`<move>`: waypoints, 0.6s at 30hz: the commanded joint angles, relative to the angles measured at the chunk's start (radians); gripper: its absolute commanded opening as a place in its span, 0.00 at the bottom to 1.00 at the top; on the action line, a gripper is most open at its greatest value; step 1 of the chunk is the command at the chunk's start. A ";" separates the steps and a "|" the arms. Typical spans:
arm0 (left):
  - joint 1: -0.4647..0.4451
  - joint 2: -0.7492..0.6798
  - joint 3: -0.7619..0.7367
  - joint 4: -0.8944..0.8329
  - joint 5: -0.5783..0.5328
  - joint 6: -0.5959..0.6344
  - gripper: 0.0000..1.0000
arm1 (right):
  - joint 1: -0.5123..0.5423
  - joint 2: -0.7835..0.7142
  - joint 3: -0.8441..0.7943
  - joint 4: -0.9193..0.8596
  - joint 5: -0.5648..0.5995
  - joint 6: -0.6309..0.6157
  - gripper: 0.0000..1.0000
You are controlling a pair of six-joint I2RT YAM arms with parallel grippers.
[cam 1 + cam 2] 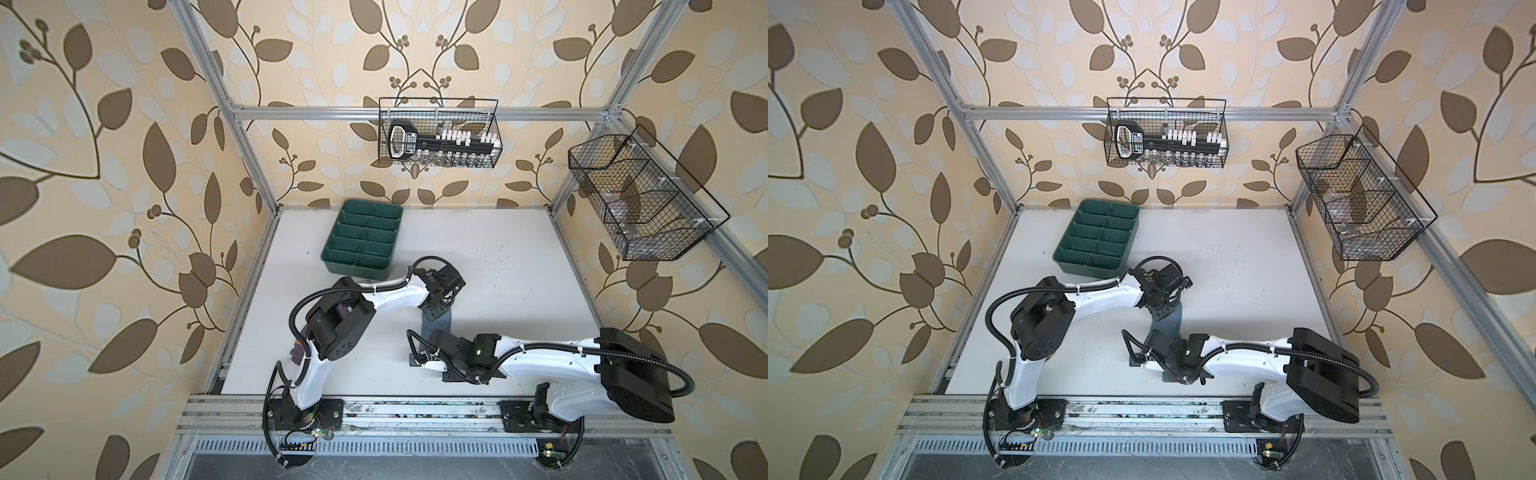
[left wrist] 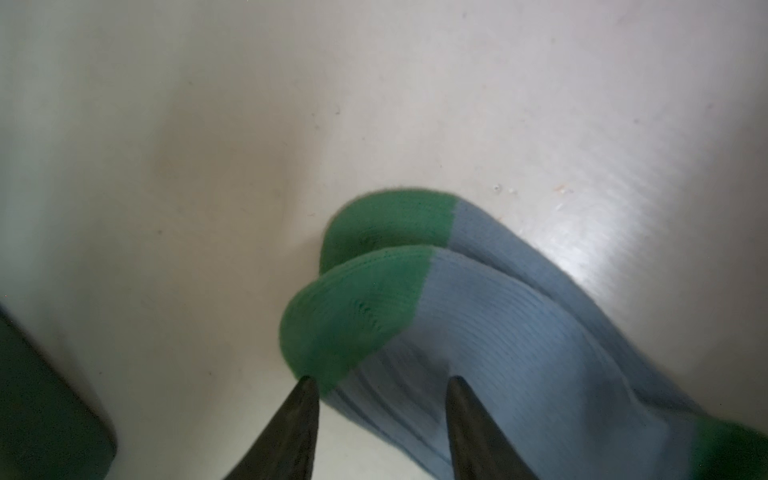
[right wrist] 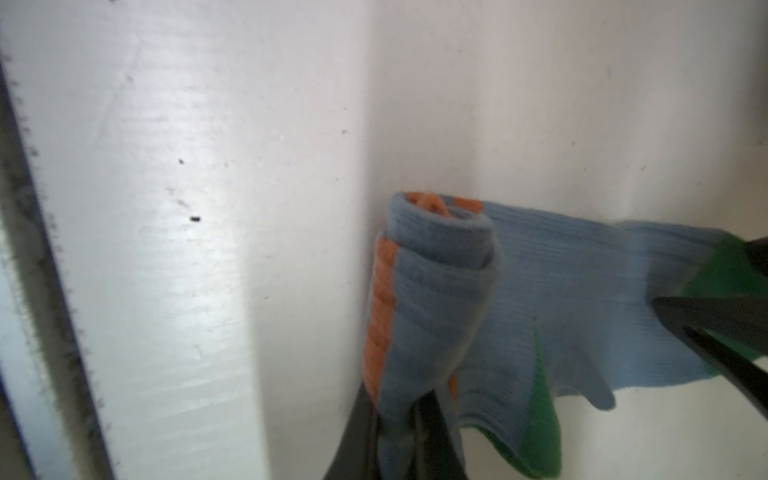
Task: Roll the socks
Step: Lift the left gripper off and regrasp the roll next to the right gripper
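Observation:
Two light blue socks (image 2: pixel 498 332) with green toes lie stacked on the white table (image 1: pixel 519 270); in both top views they show as a grey-blue strip (image 1: pixel 438 326) (image 1: pixel 1169 322) between the grippers. My left gripper (image 2: pixel 380 380) (image 1: pixel 435 311) stands open at the toe end, one fingertip at the green toe's edge and one over the blue. The cuff end is wound into a blue and orange roll (image 3: pixel 432 291), and my right gripper (image 3: pixel 409 411) (image 1: pixel 417 359) is shut on its near end. A purple sock (image 1: pixel 297 353) lies mostly hidden under the left arm's elbow.
A green divided tray (image 1: pixel 361 237) sits at the table's back left, close behind the left arm. A wire basket of tools (image 1: pixel 438 133) hangs on the back rail and another wire basket (image 1: pixel 640 199) on the right rail. The aluminium front rail (image 1: pixel 415 409) runs along the near edge.

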 commanded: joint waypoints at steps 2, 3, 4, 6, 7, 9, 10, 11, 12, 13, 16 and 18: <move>0.016 -0.228 0.021 0.037 0.026 0.050 0.53 | -0.025 0.019 0.039 -0.155 -0.086 0.013 0.00; 0.021 -0.259 0.020 0.043 0.019 0.050 0.53 | -0.031 0.021 0.047 -0.169 -0.100 0.011 0.00; 0.030 -0.297 0.021 0.048 0.011 0.046 0.53 | -0.038 0.022 0.056 -0.183 -0.114 0.011 0.00; 0.048 -0.372 0.019 0.065 -0.024 0.027 0.54 | -0.054 0.023 0.072 -0.208 -0.140 0.012 0.00; 0.057 -0.418 0.014 0.074 -0.039 0.022 0.54 | -0.060 0.024 0.081 -0.223 -0.153 0.009 0.00; 0.066 -0.518 -0.015 0.110 -0.075 0.017 0.57 | -0.070 0.028 0.101 -0.251 -0.179 -0.003 0.00; 0.072 -0.578 -0.033 0.123 -0.066 0.021 0.61 | -0.076 0.034 0.114 -0.267 -0.196 -0.011 0.00; 0.075 -0.642 -0.047 0.121 -0.046 0.035 0.64 | -0.081 0.041 0.130 -0.285 -0.209 -0.020 0.00; 0.075 -0.686 -0.052 0.109 -0.016 0.052 0.65 | -0.085 0.048 0.143 -0.296 -0.215 -0.028 0.00; 0.075 -0.733 -0.053 0.074 0.043 0.078 0.66 | -0.089 0.055 0.156 -0.304 -0.215 -0.035 0.00; 0.073 -0.869 -0.083 -0.056 0.250 0.177 0.64 | -0.104 0.082 0.203 -0.339 -0.230 -0.053 0.00; 0.071 -0.975 -0.148 -0.098 0.346 0.236 0.64 | -0.115 0.098 0.227 -0.354 -0.251 -0.065 0.00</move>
